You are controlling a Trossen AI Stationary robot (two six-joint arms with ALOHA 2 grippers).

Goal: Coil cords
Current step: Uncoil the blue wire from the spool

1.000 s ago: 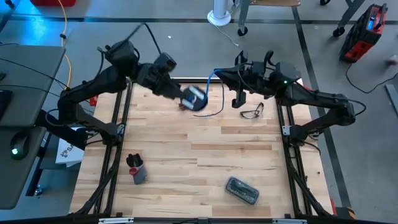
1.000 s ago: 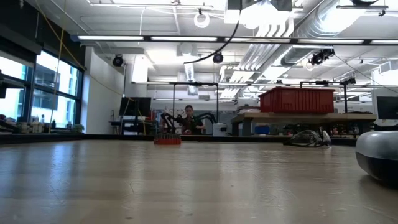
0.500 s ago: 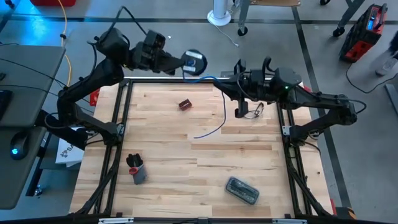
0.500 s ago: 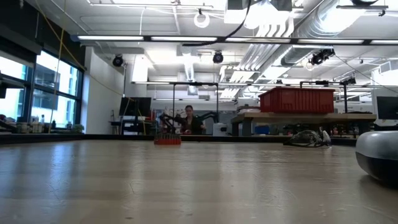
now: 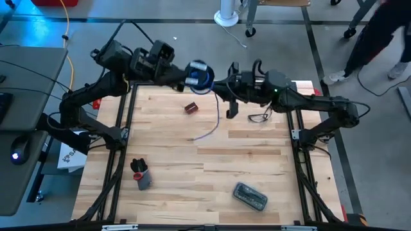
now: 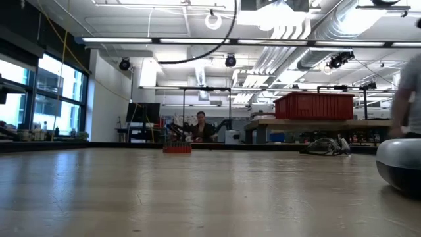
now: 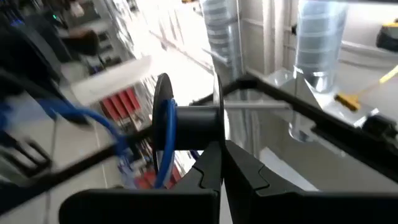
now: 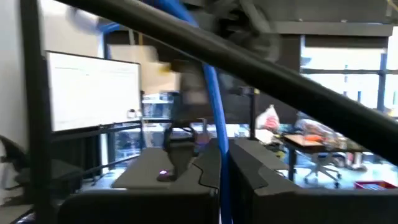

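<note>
A small round black reel (image 5: 200, 76) with blue cord wound on it hangs in the air over the table's far edge, with my left gripper (image 5: 187, 75) shut on it. From the reel the blue cord (image 5: 216, 109) runs to my right gripper (image 5: 222, 87), which is shut on it just to the reel's right. Below that gripper the cord hangs down. Its free end (image 5: 200, 136) hangs in the air above the wooden table (image 5: 257, 160). In the left wrist view the reel (image 7: 186, 118) shows both flanges, with cord turns between them. My left gripper pinches one flange of the reel (image 7: 217, 106) at its rim between its two fingers, coming from the table's left and slanting upward. The reel is lifted clear, its axis lying across the fingers. My right gripper pinches the single blue cord (image 8: 216, 124) between its two fingers, coming from the table's right. The cord passes between the fingers lengthwise, running up to the reel on one side and hanging slack in the air on the other.
A small red-brown block (image 5: 191, 108) and thin glasses (image 5: 260, 117) lie on the table's far part. A black and grey object (image 5: 141, 174) stands near left, and a grey case (image 5: 250, 196) lies near right. A person walks past the far right corner (image 5: 379, 32).
My left gripper has lifted the reel a little higher and toward the far edge, tipping upward. My right gripper has moved toward the table's left, closer to the reel, still shut on the cord. The cord's loop has straightened, and its tail hangs in the air above the table.
</note>
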